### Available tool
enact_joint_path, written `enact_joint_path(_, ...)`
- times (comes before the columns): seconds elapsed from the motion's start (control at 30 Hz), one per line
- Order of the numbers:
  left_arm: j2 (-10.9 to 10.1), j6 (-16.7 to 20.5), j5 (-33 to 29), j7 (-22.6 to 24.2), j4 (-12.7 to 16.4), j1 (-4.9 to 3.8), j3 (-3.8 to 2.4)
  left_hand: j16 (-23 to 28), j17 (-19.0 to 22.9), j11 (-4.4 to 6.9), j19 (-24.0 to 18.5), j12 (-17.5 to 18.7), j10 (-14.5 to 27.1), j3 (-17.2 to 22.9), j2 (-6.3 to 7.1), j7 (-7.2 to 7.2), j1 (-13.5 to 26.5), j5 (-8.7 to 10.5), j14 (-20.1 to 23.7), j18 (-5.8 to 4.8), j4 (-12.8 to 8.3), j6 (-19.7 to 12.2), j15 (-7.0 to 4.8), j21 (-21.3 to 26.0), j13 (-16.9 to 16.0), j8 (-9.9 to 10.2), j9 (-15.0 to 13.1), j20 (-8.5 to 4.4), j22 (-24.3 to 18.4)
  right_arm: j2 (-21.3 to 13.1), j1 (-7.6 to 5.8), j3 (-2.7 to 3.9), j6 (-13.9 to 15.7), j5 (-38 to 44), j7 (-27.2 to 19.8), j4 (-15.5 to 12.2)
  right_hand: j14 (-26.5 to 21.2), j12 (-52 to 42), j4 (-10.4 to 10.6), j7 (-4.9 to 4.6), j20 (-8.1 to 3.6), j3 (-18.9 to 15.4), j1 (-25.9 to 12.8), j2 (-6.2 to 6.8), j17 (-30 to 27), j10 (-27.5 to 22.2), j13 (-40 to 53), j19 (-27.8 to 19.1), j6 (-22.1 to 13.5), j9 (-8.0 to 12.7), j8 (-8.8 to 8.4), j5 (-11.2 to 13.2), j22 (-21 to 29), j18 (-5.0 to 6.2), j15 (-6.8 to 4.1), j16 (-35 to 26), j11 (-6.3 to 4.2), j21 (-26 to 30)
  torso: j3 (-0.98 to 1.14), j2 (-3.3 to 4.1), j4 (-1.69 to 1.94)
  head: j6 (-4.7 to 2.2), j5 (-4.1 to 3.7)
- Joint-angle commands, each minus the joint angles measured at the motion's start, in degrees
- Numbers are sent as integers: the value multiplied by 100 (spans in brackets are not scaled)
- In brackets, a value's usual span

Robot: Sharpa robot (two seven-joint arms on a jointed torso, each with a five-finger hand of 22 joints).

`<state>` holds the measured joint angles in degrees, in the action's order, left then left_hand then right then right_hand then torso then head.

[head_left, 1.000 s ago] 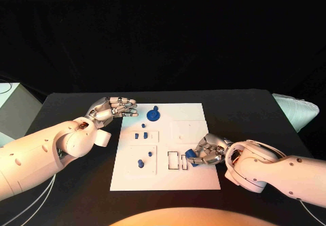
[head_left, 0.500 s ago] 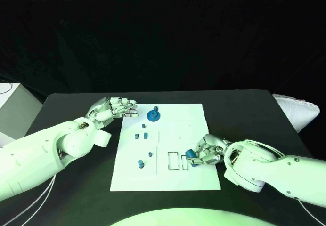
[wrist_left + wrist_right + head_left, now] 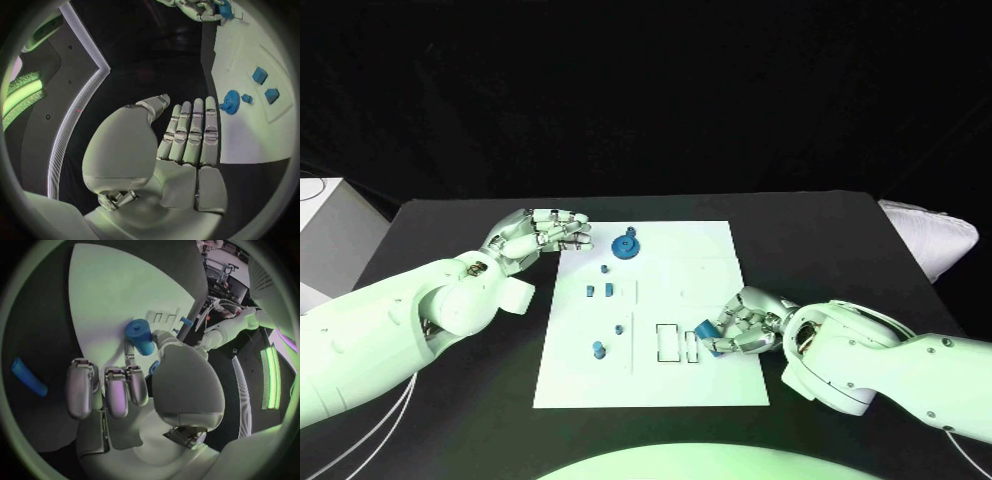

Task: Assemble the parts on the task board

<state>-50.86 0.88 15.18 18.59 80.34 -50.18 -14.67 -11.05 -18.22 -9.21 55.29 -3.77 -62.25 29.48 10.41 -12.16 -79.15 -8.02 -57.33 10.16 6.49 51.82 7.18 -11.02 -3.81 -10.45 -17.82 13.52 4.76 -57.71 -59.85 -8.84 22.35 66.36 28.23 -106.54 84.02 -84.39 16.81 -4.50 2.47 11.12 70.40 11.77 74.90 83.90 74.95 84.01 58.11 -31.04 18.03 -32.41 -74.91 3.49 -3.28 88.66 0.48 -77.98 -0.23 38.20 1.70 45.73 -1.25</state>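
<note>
The task board (image 3: 678, 270) lies in the middle of the black table (image 3: 834, 230). On it, seven loose blue parts can be counted in the head view: one gear-like disc (image 3: 625, 243) near the board's far edge, a small one at its far side, one tiny piece (image 3: 604, 267) just on the near side of the disc, a pair of small blocks (image 3: 599, 290) nearer still, and one peg (image 3: 597, 349) toward the board's near-left corner. The seventh part between the blocks and the peg is too small to identify.

An eighth part, a blue cylinder (image 3: 140, 336), is pinched in the right hand (image 3: 743, 322) at the board's right edge, beside two dark rectangular slots (image 3: 678, 342); its lower end is hidden by the fingers.

The left hand (image 3: 538, 232) hangs off the board's far-left corner, fingers extended side by side, grasping nothing.
</note>
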Motion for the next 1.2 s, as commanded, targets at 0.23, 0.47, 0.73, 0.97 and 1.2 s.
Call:
enact_joint_path(0.23, 1, -97, -13, 35, 10, 0, -3, 11, -5, -20, -4, -17, 0, 14, -27, -2, 8, -23, 1, 27, -19, 40, 22, 36, -8, 31, 10, 27, -5, -164, -330, 10, 125, -571, 163, -243, 545, -15, -25, 8, -30, 50, -3, 18, 1299, 275, 1097, 268, 51, -61, 47, -26, -713, -95, -52, 21, -47, -15, -6, -2, 3, -24, -14)
enact_joint_path(0.47, -2, -95, -14, 37, 12, 0, -2, 11, -5, -20, -4, -17, 0, 14, -27, -2, 8, -23, 1, 27, -19, 40, 22, 36, -8, 31, 10, 27, -5, -125, -416, 13, 141, -774, 147, -332, 546, -9, -20, 7, -31, 63, -18, 23, 1300, 272, 1093, 267, 53, -62, 49, -42, -710, -94, -53, 21, -46, -10, -8, -1, 9, -28, 0)
enact_joint_path(0.73, 3, -104, -14, 41, 17, 0, -2, 11, -5, -20, -4, -17, 0, 14, -27, -2, 8, -23, 1, 27, -19, 40, 22, 36, -8, 31, 10, 27, -5, 268, -378, -5, 65, -925, 155, -136, 546, -3, -15, 2, -31, 79, -73, 45, 1301, 269, 1090, 266, 51, -65, 51, 4, -712, -94, -50, 21, -42, -8, -11, 2, 9, -16, 36)
enact_joint_path(0.97, 4, -110, -14, 43, 25, 0, -2, 11, -5, -20, -4, -17, 0, 14, -27, -2, 8, -23, 1, 27, -19, 40, 22, 36, -8, 31, 10, 27, -5, 624, -224, -30, 61, -945, 183, 68, 544, 2, -18, 0, -26, 103, -247, 54, 1296, 272, 1093, 264, 50, -85, 72, 383, -715, -93, -44, 17, -37, 4, -10, 5, 14, -23, 32)
enact_joint_path(1.2, -3, -117, -14, 43, 34, 0, -3, 11, -5, -20, -4, -17, 0, 14, -27, -2, 8, -23, 1, 27, -19, 40, 22, 36, -8, 31, 10, 27, -5, 816, -148, -44, 36, -899, 220, 198, 543, 3, -14, 1, -26, 101, -309, 30, 1290, 273, 1095, 263, 52, -93, 83, 503, -714, -91, -44, 12, -37, 13, -9, 1, 7, -22, 38)
